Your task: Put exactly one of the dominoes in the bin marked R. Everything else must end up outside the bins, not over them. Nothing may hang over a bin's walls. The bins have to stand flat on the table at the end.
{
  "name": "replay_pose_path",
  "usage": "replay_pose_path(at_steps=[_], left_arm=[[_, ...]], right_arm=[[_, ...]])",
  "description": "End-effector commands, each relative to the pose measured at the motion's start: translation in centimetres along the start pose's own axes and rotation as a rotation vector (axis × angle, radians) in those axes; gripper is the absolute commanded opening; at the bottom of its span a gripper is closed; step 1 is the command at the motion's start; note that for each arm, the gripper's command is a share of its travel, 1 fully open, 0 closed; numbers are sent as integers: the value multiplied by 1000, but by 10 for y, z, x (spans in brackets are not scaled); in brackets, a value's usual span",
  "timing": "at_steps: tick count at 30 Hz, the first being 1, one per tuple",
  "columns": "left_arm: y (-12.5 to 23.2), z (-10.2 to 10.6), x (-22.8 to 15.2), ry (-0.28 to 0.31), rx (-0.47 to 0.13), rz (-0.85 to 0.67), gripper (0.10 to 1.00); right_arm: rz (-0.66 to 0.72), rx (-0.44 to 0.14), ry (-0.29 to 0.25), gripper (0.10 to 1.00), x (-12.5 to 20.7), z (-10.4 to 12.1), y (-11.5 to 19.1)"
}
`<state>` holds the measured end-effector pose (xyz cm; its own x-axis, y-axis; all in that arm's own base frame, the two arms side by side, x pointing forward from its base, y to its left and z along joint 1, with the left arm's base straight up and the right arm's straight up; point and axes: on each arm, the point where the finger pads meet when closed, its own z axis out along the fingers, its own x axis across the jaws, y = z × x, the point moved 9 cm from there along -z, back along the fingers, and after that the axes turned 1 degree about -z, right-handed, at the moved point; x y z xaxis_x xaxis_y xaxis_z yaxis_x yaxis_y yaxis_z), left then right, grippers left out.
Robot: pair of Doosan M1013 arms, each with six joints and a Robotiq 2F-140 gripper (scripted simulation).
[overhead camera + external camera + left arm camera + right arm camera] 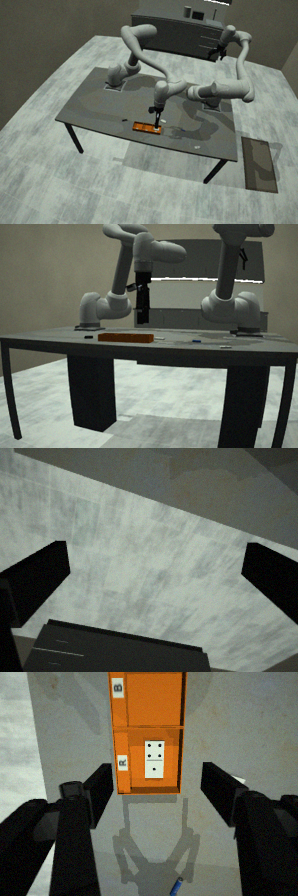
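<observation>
A white domino (pixel 154 767) with black dots lies flat inside the bin marked R, the end compartment of the orange bins (pixel 138 131) (pixel 126 338) (pixel 180 767). No part of it hangs over the walls. The bins stand flat on the table. My right gripper (pixel 156 128) (pixel 143 323) (pixel 157 776) is open and empty above bin R, its fingers wide apart on either side in the right wrist view. My left gripper (pixel 215 59) (pixel 156 558) is open and empty, high beyond the table's back edge.
A small white piece (pixel 163 121) (pixel 159 338) lies just behind the bins and another white piece (pixel 197 147) (pixel 225 347) near the front right. A blue piece (pixel 182 130) (pixel 196 341) (pixel 176 886) lies right of the bins, a black piece (pixel 124 120) (pixel 88 337) left.
</observation>
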<state>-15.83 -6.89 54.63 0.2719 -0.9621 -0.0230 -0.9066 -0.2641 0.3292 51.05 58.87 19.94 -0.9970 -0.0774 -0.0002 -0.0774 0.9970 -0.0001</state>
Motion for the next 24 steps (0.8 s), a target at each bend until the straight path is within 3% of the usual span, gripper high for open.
replay_pose_path(at_steps=[1, 24], left_arm=[[0, 0, 0, 0, 0, 0, 1000], [0, 0, 0, 0, 0, 0, 1000]], right_arm=[[0, -2, -1, 1000, 0, -11, 0], [0, -2, -1, 1000, 0, -87, 0]])
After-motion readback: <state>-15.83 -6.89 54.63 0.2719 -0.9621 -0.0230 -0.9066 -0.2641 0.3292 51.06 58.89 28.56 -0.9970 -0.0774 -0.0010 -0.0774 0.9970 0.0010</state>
